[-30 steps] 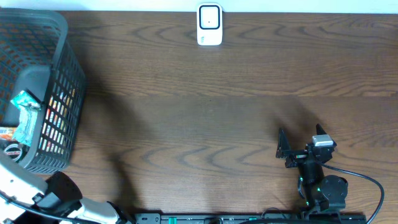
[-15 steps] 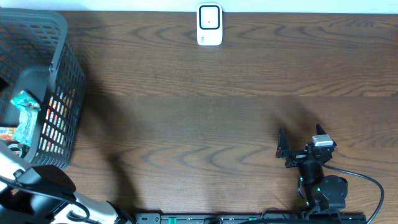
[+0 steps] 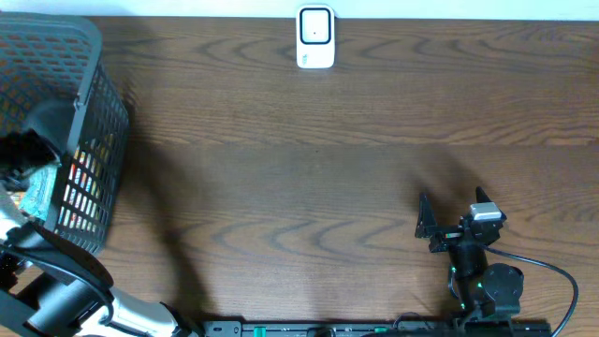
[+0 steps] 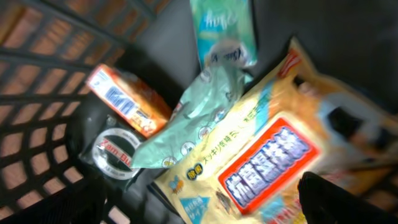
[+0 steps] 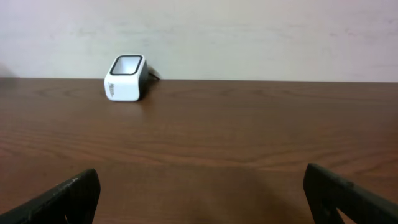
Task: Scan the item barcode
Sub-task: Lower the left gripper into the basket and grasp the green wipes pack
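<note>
My left claw (image 4: 202, 208) hangs inside the basket (image 3: 92, 47) with its jaws spread wide and nothing between them. Its two dark fingertips (image 4: 348, 199) show only at the bottom corners of the wrist view. Right under the gap lies a yellow snack bag (image 4: 267, 168) with a red label. It is tilted, and its lower edge runs out of the picture between my fingers. I cannot tell whether the fingers touch it.

A crumpled mint-green pouch (image 4: 205, 118) lies across the bag's upper left corner, overlapping it. Beyond that, at the top of the view, sits a teal packet (image 4: 221, 28), touching the pouch. To the left of the pouch an orange box (image 4: 127, 102) lies at a slant. Just below the box is a round lid (image 4: 115, 155) with print on it that I cannot read in full. I see a barcode facing me on the orange box.

From overhead, the basket stands at the far left edge of the table (image 3: 299, 168), and my left arm reaches into it from the near side.

My right claw (image 5: 205, 199) is also fully spread and holds nothing. It sits low over the near right part of the table. The white scanner (image 5: 126, 78) stands upright at the far edge near the middle, well apart from both claws and from the basket.
</note>
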`<state>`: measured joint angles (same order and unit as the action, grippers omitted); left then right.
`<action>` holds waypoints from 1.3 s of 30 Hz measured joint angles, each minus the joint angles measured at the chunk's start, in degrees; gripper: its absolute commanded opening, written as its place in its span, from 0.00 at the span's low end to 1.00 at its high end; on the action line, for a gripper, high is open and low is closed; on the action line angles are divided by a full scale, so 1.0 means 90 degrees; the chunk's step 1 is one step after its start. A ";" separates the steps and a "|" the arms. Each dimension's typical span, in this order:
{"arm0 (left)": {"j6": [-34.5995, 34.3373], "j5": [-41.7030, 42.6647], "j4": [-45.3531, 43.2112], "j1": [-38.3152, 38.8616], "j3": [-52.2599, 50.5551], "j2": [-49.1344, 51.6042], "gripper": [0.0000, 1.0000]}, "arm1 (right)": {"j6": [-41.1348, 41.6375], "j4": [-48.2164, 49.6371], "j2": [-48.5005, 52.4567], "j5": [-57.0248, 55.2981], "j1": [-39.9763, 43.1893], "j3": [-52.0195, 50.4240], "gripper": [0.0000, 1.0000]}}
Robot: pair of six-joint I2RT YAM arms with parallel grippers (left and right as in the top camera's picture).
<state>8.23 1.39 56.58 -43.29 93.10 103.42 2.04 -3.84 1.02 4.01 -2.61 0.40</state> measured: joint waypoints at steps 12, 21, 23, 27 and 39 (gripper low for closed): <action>0.0962 -0.0032 -0.1260 0.0000 -0.0976 0.0012 0.92 | 0.0000 -0.0002 0.0000 -0.0002 0.0000 0.0000 0.99; 0.1066 -0.0032 -0.1722 -0.0019 -0.1188 0.0039 0.92 | 0.0000 -0.0002 0.0000 -0.0002 0.0000 0.0000 0.99; 0.1071 -0.0029 -0.1717 -0.0049 -0.1236 0.0158 0.88 | 0.0000 -0.0002 0.0000 0.0000 0.0000 0.0000 0.99; 0.1069 -0.0041 -0.1678 -0.0160 -0.1282 0.0631 0.74 | 0.0000 -0.0002 0.0000 -0.0002 0.0000 0.0000 0.99; 0.0843 -0.0146 -0.1734 -0.0262 -0.1307 0.0709 0.27 | 0.0000 -0.0002 0.0000 -0.0002 0.0000 0.0000 0.99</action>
<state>15.81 0.08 40.97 -45.65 81.34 109.80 2.04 -3.86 1.02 3.99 -2.61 0.40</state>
